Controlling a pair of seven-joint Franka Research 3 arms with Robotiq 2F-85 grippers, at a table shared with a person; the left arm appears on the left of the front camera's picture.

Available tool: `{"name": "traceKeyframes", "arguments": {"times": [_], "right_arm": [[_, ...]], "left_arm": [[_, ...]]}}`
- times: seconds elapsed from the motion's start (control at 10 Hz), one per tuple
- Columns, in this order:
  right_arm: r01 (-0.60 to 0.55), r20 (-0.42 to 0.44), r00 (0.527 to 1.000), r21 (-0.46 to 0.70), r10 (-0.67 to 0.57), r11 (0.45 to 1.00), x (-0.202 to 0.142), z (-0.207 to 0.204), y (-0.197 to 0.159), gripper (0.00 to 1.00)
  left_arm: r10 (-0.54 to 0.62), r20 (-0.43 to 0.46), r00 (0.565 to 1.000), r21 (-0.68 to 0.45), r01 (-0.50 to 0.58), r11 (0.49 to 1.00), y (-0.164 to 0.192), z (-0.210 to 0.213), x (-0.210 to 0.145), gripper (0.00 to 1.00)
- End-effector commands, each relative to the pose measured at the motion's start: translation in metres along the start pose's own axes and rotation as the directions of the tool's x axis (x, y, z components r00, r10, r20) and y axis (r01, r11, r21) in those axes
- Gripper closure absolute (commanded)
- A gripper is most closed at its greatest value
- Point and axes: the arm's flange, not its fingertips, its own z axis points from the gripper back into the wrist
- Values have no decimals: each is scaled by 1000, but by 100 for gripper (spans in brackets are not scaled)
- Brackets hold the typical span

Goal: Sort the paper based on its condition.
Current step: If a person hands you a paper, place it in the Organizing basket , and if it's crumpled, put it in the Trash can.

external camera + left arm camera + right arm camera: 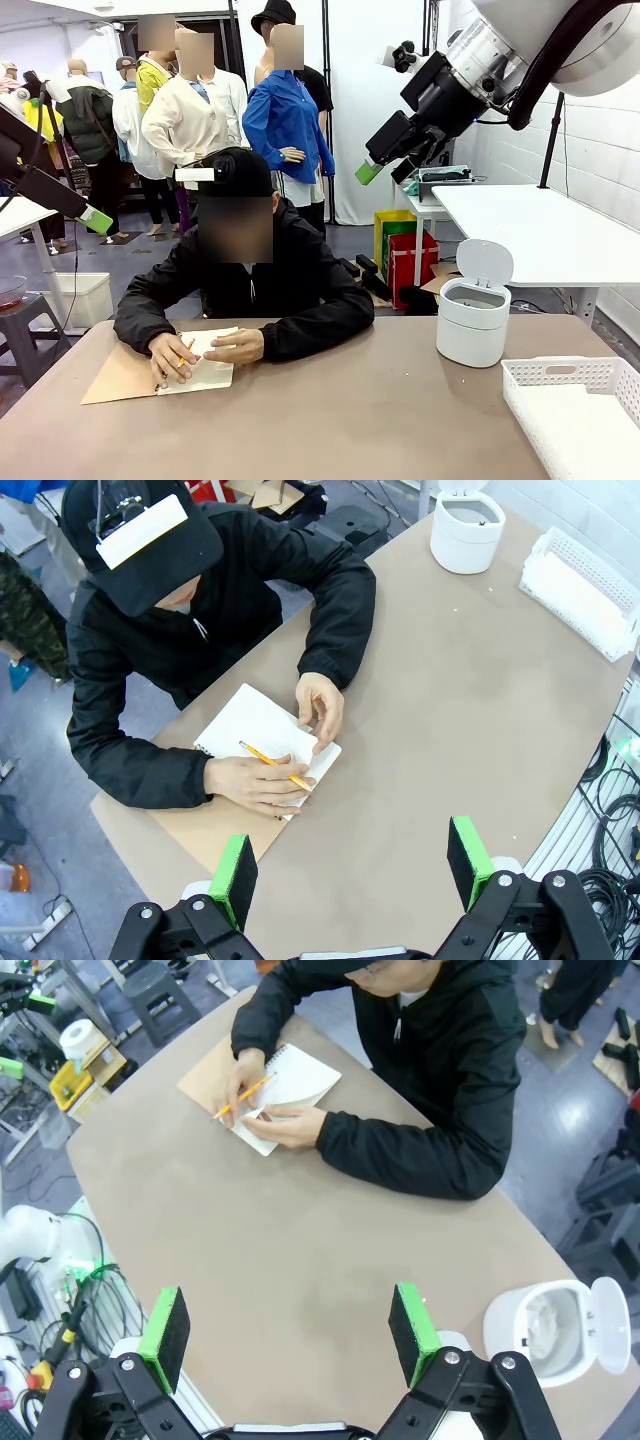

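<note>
Both pairs of jaws stand wide apart with nothing between them. The left gripper (352,852) hangs high over the near side of the brown table (470,710), and the right gripper (288,1322) hangs high over the table's other side; in the front view the 2 sit raised, left gripper near the picture's left edge (96,219) and right gripper (369,171) just right of the middle, well apart from everything on the table.

The paper (250,720) in sight is a smooth white page with its edge bent up on an open spiral notebook (115,378) with a tan cover, at the person's edge of the table. 1 of the person's hands (255,785) rests on the page holding a yellow pencil (275,765); the other hand (320,708) holds the page just beside it.

A white bin (470,325) stands toward the robot's right with its lid tipped up. Something white and crinkled lies inside; whether it is paper I cannot tell. A white slotted basket (560,372) sits at the near right corner, close to the bin.
</note>
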Motion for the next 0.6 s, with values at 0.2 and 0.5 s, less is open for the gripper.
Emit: {"name": "traceKeyframes", "arguments": {"times": [0.2,0.5], "right_arm": [[9,-2,1000,0,-9,1000,0,-1,-1,0],[9,-2,1000,0,-9,1000,0,-1,-1,0]], "left_arm": [[6,4,1000,-1,-6,1000,1,1,0,0],[6,4,1000,-1,-6,1000,1,1,0,0]]}}
